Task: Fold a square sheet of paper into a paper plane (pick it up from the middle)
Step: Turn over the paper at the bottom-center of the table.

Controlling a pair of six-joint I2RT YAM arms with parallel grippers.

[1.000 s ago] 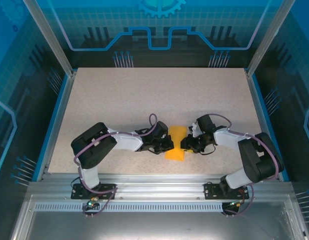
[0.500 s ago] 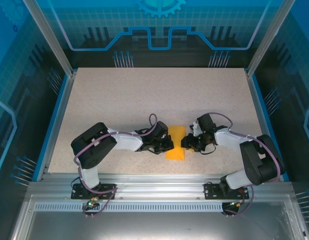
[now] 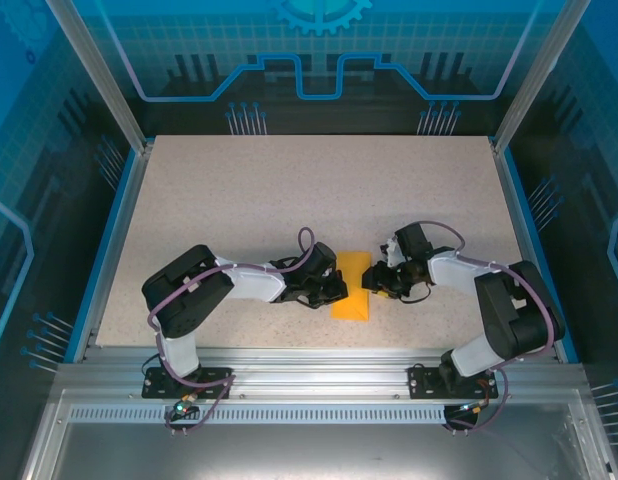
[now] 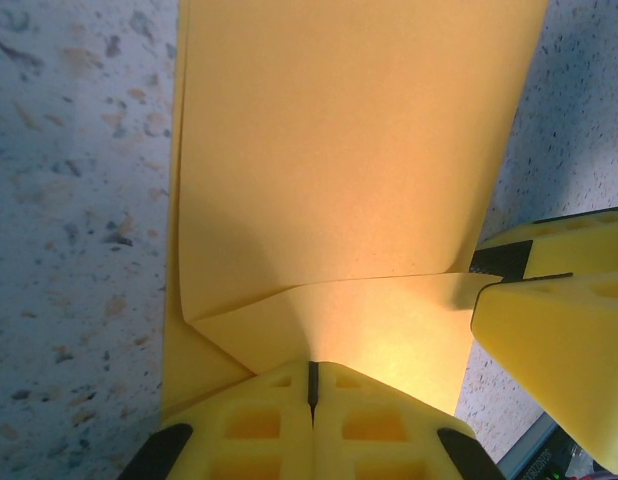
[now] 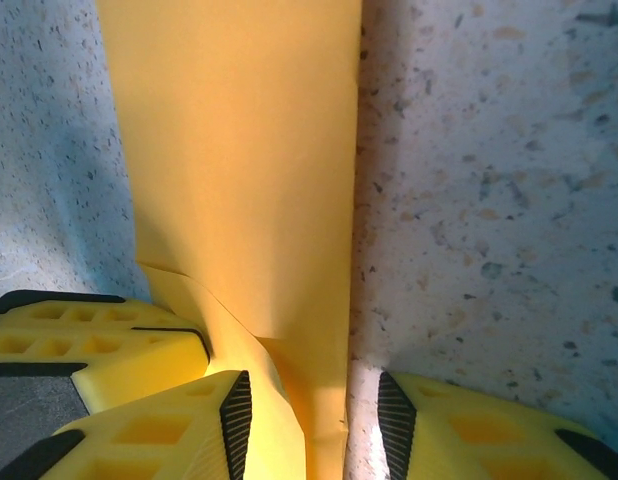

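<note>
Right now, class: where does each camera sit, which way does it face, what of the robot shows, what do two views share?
Top: above and behind the arms, facing down at the table; both arms show.
Left wrist: on that arm, facing along the left pincer, shut on the paper.
Right wrist: on that arm, facing past the open right pincer, astride the paper's edge.
Shared: both wrist views show the paper and the other pincer.
</note>
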